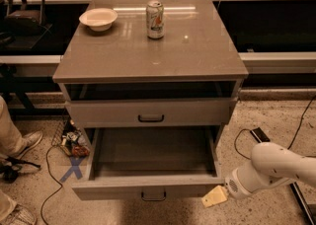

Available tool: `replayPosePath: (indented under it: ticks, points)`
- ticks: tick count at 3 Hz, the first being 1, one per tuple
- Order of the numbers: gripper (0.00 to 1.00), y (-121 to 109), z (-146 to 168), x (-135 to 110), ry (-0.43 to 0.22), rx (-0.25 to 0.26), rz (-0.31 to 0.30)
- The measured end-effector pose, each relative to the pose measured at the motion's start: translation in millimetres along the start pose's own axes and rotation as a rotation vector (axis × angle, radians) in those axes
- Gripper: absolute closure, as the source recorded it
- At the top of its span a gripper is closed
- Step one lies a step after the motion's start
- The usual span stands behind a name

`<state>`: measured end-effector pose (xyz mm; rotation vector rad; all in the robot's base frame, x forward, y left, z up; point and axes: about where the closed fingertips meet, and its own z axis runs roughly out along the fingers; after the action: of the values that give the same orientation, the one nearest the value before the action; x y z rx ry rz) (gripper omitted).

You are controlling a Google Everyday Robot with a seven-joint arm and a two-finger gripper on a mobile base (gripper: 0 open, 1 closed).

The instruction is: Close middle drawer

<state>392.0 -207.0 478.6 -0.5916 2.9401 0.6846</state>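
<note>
The middle drawer [148, 187] is pulled far out of the grey-beige cabinet [153, 46]. Its inside looks empty, and its flat front carries a small dark bar handle [153, 197] at the centre. Above it, the top drawer [148, 112] with its own handle is closed. My gripper [214, 197], cream-tipped at the end of the white arm [276, 167], is low at the right end of the middle drawer's front, just beside its corner. I cannot tell whether it touches the front.
A white bowl [98, 18] and a drink can [155, 19] stand on the cabinet top. A person's leg and shoe [22, 142] are at the left. Cables and a small cluttered object [74, 142] lie on the floor left of the drawer. A blue X [72, 168] marks the floor.
</note>
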Motion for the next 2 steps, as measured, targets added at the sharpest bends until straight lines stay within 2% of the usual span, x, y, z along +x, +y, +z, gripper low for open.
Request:
replayPosePath:
  ticks: [1, 2]
  points:
    - [0.48, -6, 24, -1, 0.033, 0.009, 0.020]
    - [0.79, -21, 58, -19, 0.042, 0.037, 0.036]
